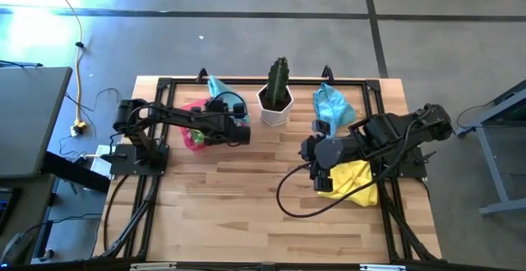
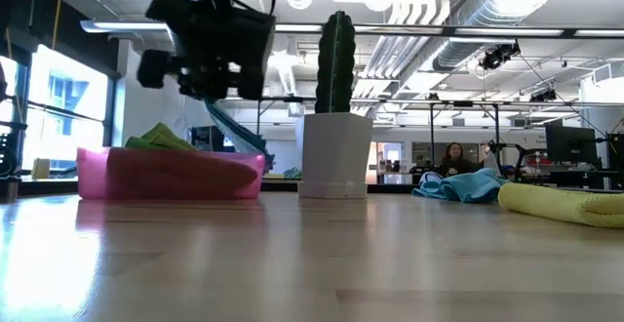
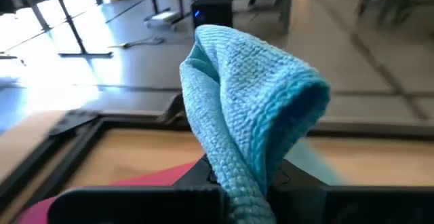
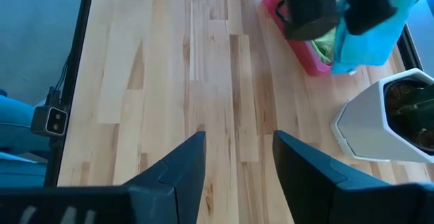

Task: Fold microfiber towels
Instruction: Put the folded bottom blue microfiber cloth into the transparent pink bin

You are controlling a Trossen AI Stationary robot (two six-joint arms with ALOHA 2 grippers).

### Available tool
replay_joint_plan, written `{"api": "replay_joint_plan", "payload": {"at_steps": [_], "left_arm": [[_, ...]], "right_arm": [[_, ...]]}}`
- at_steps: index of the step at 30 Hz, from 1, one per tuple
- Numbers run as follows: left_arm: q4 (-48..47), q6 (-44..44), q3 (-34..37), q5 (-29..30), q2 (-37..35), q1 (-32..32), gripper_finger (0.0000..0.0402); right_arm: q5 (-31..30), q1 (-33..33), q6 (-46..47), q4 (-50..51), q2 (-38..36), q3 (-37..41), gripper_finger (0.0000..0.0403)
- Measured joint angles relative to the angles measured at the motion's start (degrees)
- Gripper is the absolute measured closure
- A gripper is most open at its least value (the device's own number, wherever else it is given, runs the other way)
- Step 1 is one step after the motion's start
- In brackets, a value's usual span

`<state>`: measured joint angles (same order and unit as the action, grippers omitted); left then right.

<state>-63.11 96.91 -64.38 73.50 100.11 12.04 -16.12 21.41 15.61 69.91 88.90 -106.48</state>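
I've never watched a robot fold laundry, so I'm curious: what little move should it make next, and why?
Probably lower the light blue towel into the pink tray. The left tool is shut on it, hanging above the tray, where a green towel already lies. The right tool waits open near the yellow towel.

A grey concrete floor [image 1: 246,49] surrounds the wooden table [image 1: 246,205], with bright windows [image 2: 58,107] at 9 o'clock and ceiling ducts [image 2: 507,10] overhead.
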Motion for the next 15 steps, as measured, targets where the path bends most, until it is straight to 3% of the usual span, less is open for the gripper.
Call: {"api": "replay_joint_plan", "payload": {"at_steps": [4,15], "left_arm": [[-8.74,5.44,0.61,-4.76,0.28,-1.48,0.0394],[-9.14,16.92,11.16,-12.19,0.53,-5.52,0.0394]], "right_arm": [[-0.01,0.00,-0.10,-0.82,0.00,0.00,0.0238],[0.00,0.02,0.74,-1.61,0.02,0.00,0.0238]]}}
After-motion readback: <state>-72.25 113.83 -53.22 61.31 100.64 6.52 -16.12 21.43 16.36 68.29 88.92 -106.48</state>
